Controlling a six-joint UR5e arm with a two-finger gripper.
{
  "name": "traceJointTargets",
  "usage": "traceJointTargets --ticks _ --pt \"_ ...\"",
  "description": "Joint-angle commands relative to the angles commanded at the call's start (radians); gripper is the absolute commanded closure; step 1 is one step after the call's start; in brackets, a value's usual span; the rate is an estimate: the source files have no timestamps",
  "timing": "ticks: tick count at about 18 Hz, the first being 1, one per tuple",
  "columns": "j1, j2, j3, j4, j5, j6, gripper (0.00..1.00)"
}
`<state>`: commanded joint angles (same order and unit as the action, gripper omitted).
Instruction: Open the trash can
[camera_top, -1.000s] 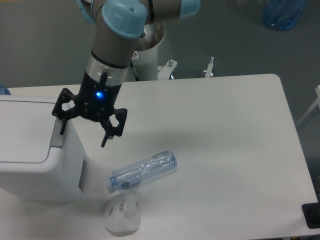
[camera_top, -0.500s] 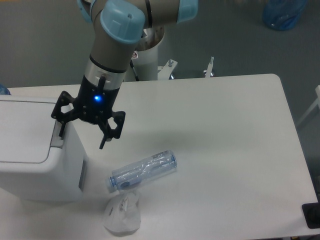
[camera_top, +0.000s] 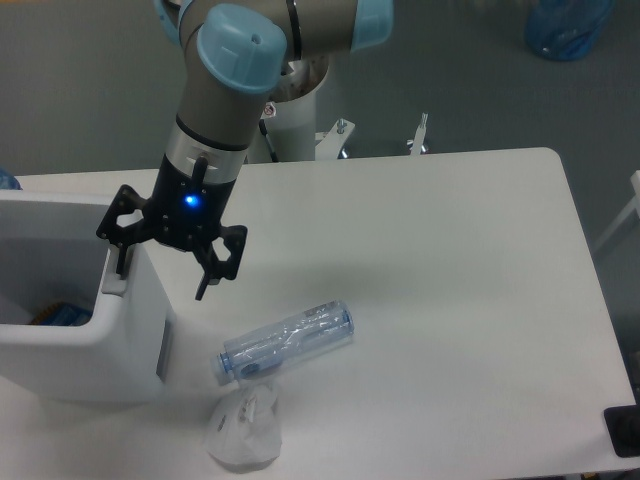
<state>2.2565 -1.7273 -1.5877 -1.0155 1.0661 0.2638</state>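
The trash can (camera_top: 110, 330), a white boxy bin with rounded corners, stands at the left end of the white bench (camera_top: 450, 300), and its top is open: the hollow inside shows, with something blue and dark lying low in it near the left edge of the view (too little of it shows to name it). A grey strip runs down the can's right wall. The claw (camera_top: 165, 275) hangs over the can's right rim with its black fingers spread apart and nothing held between them; the left finger (camera_top: 122, 258) points down at the grey tab on the rim, seemingly touching it, while the right finger (camera_top: 212, 275) hangs outside the can, over the bench. A blue light glows on the wrist just above the claw. A clear plastic bottle (camera_top: 288, 341) lies on its side on the bench just right of the can, and a small crumpled white plastic bag (camera_top: 243, 427) sits right below it, near the front edge.
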Motion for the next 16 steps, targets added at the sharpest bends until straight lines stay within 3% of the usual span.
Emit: traceJointTargets --ticks 4,9,16 --pt "0.029 0.0 0.011 0.008 0.03 0.014 0.0" --pt "0.155 -0.024 0.011 0.015 0.184 0.09 0.0" --pt "0.331 -0.087 0.012 0.017 0.196 0.279 0.0"
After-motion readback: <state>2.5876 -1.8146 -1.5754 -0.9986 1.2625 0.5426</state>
